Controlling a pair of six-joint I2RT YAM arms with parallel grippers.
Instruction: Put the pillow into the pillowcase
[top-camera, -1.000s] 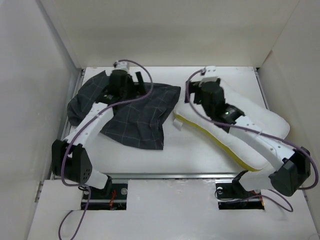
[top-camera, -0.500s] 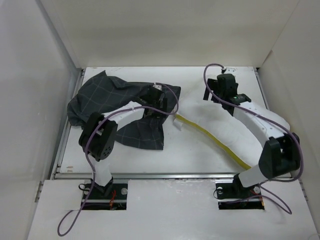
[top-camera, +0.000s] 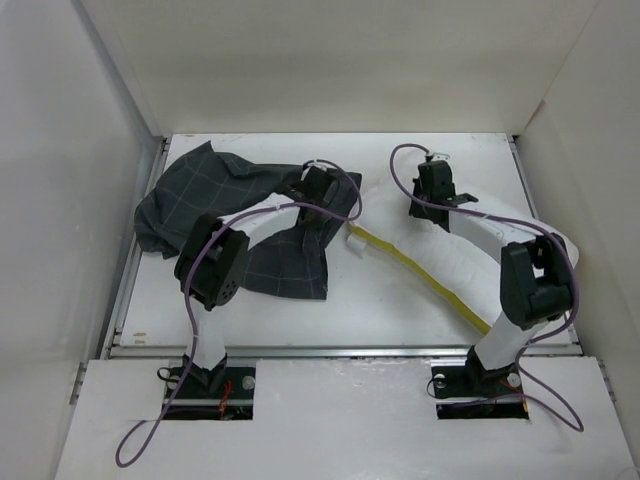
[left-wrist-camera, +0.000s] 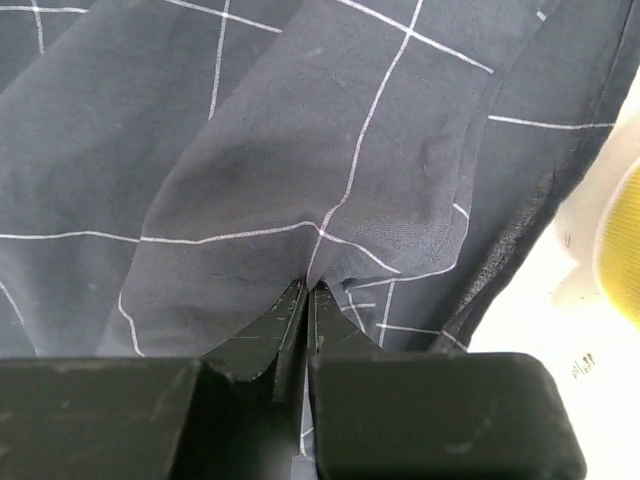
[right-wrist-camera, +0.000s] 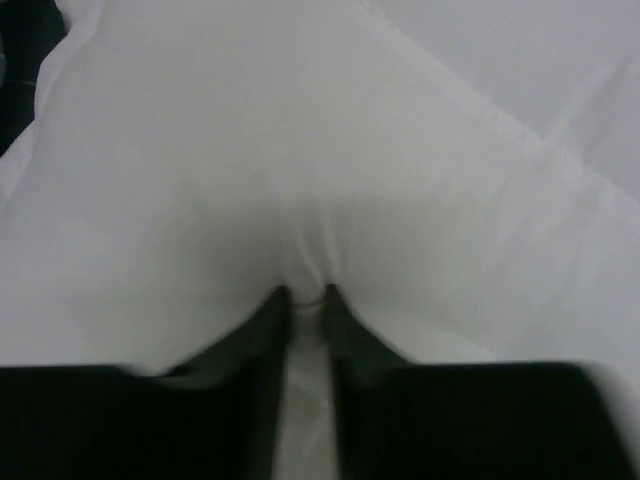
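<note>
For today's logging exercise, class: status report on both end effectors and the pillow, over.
Left end effector shut on pillowcase. Right end effector shut on pillow. Pillow outside the case, beside it. Nothing between them.

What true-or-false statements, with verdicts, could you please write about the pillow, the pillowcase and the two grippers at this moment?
1. The left gripper is shut on a fold of the dark charcoal-grey, grid-checked cloth pillowcase. True.
2. The large soft white pillow with the yellow piped edge is already inside the pillowcase. False: it lies wholly outside, to the right of it on the table.
3. The right gripper pinches the pillow's white fabric. True.
4. The pillowcase lies on the right half of the table. False: it is spread over the left half, towards the far edge.
</note>
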